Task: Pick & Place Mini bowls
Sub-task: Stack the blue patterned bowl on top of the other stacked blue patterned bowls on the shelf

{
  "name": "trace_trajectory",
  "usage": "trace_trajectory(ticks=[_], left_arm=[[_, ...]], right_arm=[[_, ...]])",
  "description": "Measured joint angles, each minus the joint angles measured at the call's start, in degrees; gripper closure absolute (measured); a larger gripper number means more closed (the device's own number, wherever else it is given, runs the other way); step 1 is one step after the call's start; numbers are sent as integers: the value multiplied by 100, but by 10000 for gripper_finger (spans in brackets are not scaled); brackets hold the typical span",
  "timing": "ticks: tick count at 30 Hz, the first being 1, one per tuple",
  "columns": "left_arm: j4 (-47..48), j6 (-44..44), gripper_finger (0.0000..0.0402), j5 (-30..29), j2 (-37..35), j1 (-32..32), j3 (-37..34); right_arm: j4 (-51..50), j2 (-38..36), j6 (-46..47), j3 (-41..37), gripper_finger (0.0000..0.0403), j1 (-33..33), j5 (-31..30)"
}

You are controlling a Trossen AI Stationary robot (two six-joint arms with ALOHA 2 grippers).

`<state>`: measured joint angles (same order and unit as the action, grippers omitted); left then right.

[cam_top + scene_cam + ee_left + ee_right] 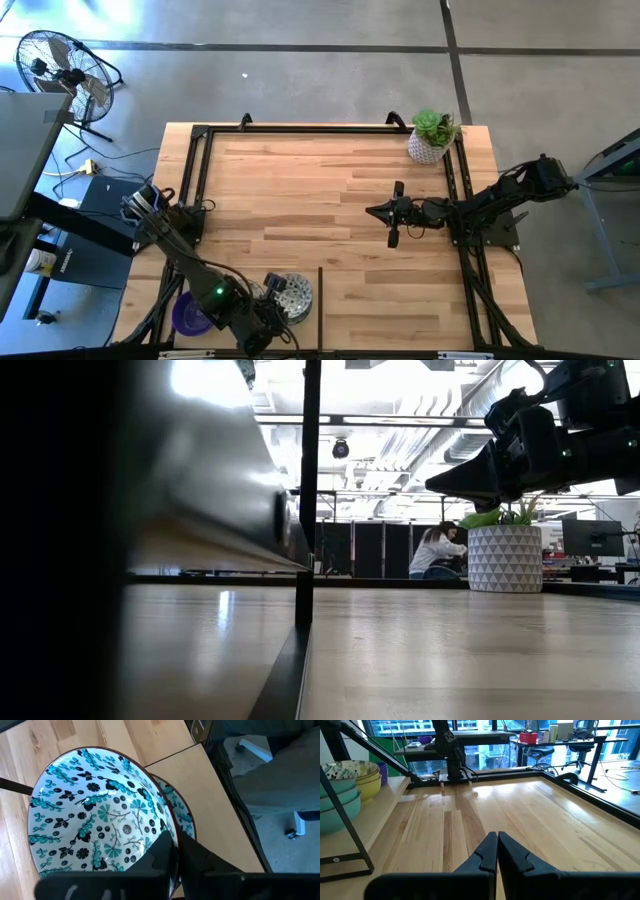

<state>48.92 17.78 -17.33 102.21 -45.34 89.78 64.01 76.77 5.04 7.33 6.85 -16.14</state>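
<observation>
A cream-white mini bowl with a green-and-black floral pattern [100, 820] sits on top of a second patterned bowl [181, 810] at the table's near left; the patterned bowl also shows in the high view [292, 293]. My left gripper [177, 842] is shut on its rim, and also shows in the high view [270, 302]. A purple bowl [188, 314] lies left of it. My right gripper [388, 212] hovers shut and empty over the right middle of the table; its own wrist view shows the fingers together [497, 840]. That view shows stacked bowls [345, 785] far off. My left gripper pinches the patterned bowl's rim [169, 822]. One finger [161, 854] is inside the bowl and the other [202, 859] is outside its wall. The bowl stands tilted over the bowl beneath; whether it is lifted clear I cannot tell.
A white pot with a green plant [432, 138] stands at the far right corner. A black frame [200, 180] runs around the table. A beige board [210, 785] lies beside the bowls. A person [435, 552] sits in the room behind. A dark upright bar [308, 490] stands near the low camera.
</observation>
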Motion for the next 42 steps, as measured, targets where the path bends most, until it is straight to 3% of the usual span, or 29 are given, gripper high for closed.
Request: trace_trajectory(ticks=[24, 42], left_arm=[[96, 17, 389, 160, 187, 37, -4], [275, 419, 272, 442, 199, 39, -9]], right_arm=[[-2, 0, 0, 0, 401, -2, 0], [-8, 0, 0, 0, 402, -2, 0]])
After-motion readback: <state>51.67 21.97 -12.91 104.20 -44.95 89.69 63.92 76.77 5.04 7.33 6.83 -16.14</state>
